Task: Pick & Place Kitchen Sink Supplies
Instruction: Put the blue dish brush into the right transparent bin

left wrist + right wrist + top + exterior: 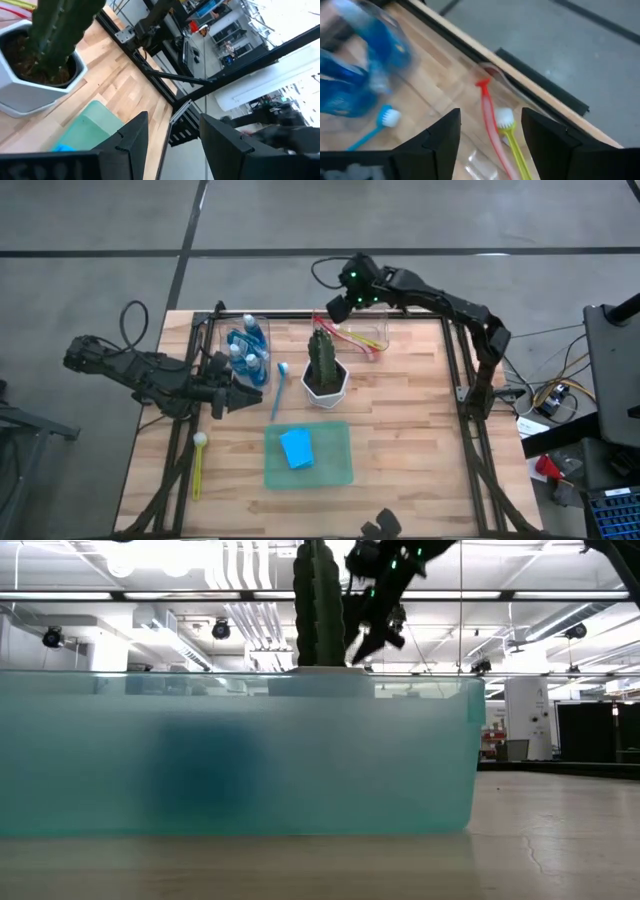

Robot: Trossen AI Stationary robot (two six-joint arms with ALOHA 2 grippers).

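Observation:
Clear bottles of blue soap [247, 350] stand in a clear bin at the table's far left. Beside it a blue brush [278, 387] lies on the wood. A pink brush [488, 122] and a yellow brush [512, 136] lie in a clear tray [362, 336] at the far edge. A light-blue sponge [297, 448] lies flat in the green bin [330, 465]. Another yellow brush [198, 467] lies near the left edge. My left gripper [243, 396] hovers open just left of the blue brush. My right gripper [338, 306] is open above the tray's far-left end.
The cactus in its white pot [325, 372] stands mid-table between the soap bin and the tray. In the low view the translucent bin [230, 755] fills the foreground, with the cactus [318, 600] and my right gripper [375, 605] above it. Bare wood lies to the right.

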